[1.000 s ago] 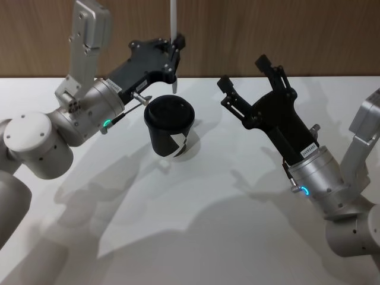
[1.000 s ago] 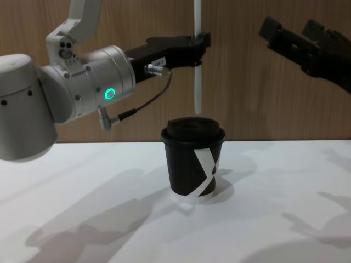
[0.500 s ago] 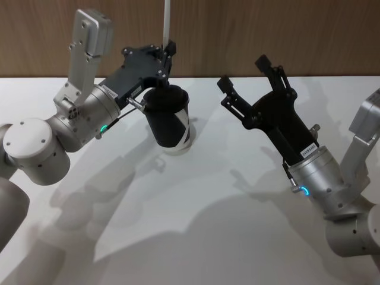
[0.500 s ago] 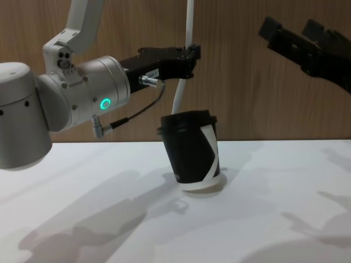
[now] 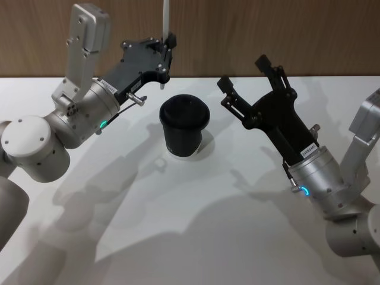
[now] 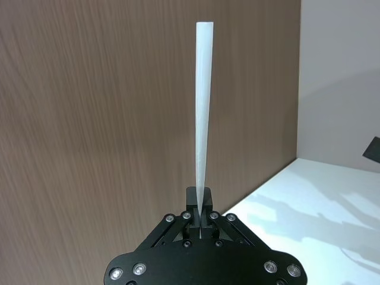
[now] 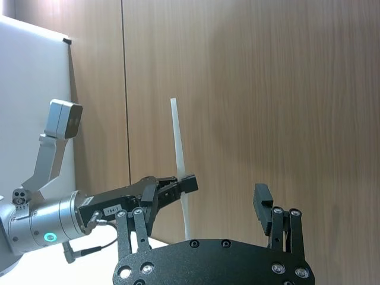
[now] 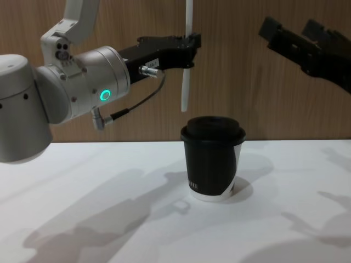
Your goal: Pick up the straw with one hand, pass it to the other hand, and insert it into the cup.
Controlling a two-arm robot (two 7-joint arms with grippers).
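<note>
Straw [image 8: 187,60] now clear of the cup [image 8: 213,160]: half a second ago its lower end was pressing on the lid and the cup was tipped; now the lower end hangs in air above and to the left of the lid, not touching. Cup has righted itself, stands upright on the white table [image 8: 109,230], and sits farther to the robot's right than before; its white mark has turned mostly away from the chest camera.

Straw's long axis close to vertical, upper end running out of the top of the chest view, lower end pointing down toward the table beside the cup. In the left wrist view the straw [image 6: 202,107] rises straight out from between the fingertips.

Left gripper [image 8: 189,45] clamped on the straw partway along its length, arm reaching in horizontally from the left, silver forearm with green ring light lit, dark cable looping beneath. It has lifted slightly.

Right gripper [image 5: 246,80] unchanged, fingers spread, held up off the table to the cup's right, well apart from it.
</note>
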